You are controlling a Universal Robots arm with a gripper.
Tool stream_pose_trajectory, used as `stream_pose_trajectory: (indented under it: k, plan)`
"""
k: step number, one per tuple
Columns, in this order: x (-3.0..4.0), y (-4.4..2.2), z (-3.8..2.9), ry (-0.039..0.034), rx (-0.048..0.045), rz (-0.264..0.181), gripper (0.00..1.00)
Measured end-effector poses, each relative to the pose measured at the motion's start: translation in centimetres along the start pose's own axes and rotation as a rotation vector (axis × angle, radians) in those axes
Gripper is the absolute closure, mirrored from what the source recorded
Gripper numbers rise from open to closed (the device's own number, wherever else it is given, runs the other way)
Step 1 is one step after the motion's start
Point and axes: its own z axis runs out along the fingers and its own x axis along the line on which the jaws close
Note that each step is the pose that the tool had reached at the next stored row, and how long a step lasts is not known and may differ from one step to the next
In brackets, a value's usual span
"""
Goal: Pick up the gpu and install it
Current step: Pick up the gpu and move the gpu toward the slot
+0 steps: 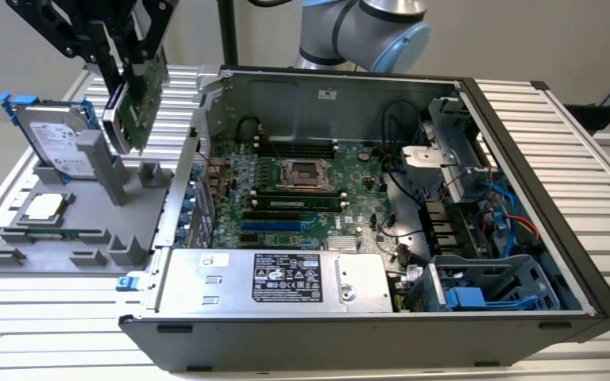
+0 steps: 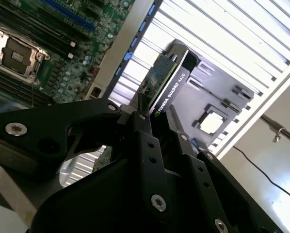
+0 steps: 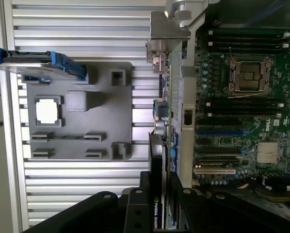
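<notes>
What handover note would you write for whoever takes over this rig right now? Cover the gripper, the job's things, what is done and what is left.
The gripper is shut on the gpu.
The gpu is held on edge above the grey holder tray, at the exterior view's left of the open computer case.
Done: gpu lifted clear of the tray.
Left: installation; the gpu is not in the case yet.
</notes>
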Motion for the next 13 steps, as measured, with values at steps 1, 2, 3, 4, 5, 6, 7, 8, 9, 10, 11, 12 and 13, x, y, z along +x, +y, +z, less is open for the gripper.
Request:
stream_pose_trajectory:
  k: [1, 2, 3, 4, 5, 6, 7, 8, 9, 10, 11, 12, 13]
  plan:
    - [-0.07, 0.00, 0.01, -0.0001, 0.0000, 0.000, 1.00]
    - [-0.14, 0.00, 0.01, -0.0001, 0.0000, 0.000, 1.00]
    - [-0.21, 0.00, 0.01, -0.0001, 0.0000, 0.000, 1.00]
    - [-0.28, 0.00, 0.01, -0.0001, 0.0000, 0.000, 1.00]
    - [-0.35, 0.00, 0.01, -0.0001, 0.0000, 0.000, 1.00]
    - [-0.43, 0.00, 0.01, -0.0001, 0.0000, 0.000, 1.00]
    - [-0.50, 0.01, 0.02, 0.0000, 0.0000, 0.000, 1.00]
    - [-0.57, 0.01, 0.02, -0.0001, 0.0000, 0.000, 1.00]
    - [-0.64, 0.01, 0.02, 0.0000, 0.0000, 0.000, 1.00]
    - [-0.72, 0.01, 0.02, 0.0000, 0.0000, 0.000, 1.00]
    - [-0.79, 0.01, 0.02, 0.0000, 0.0000, 0.000, 1.00]
    - [-0.87, 0.01, 0.03, 0.0000, 0.0000, 0.000, 1.00]
    - [-0.94, 0.01, 0.03, -0.0001, -0.0001, 0.000, 1.00]
